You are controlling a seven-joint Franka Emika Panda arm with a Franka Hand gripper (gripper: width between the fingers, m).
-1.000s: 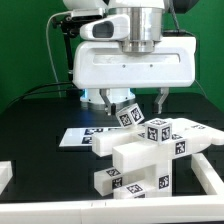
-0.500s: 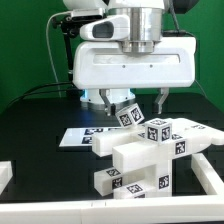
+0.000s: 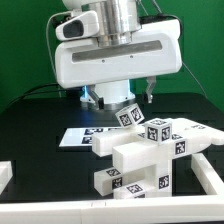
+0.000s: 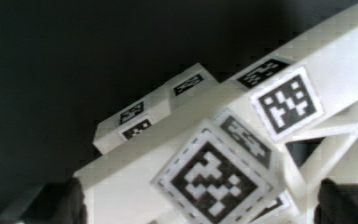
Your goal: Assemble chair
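Just above the tagged chair, the arm's wide-open, empty pincer, pointing straight down.

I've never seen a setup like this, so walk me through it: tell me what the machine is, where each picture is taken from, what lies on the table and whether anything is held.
The big white body is a robot arm; its gripper hangs just above the parts with jaws open, holding nothing. One picture comes from a camera off the arm, the other from a camera on its wrist, looking down closely. On the black table stands the chair, chunky white plastic pieces with black-and-white square tags, partly joined. The wrist view shows those tags up close. The flat white sheet behind is the marker board, not furniture.
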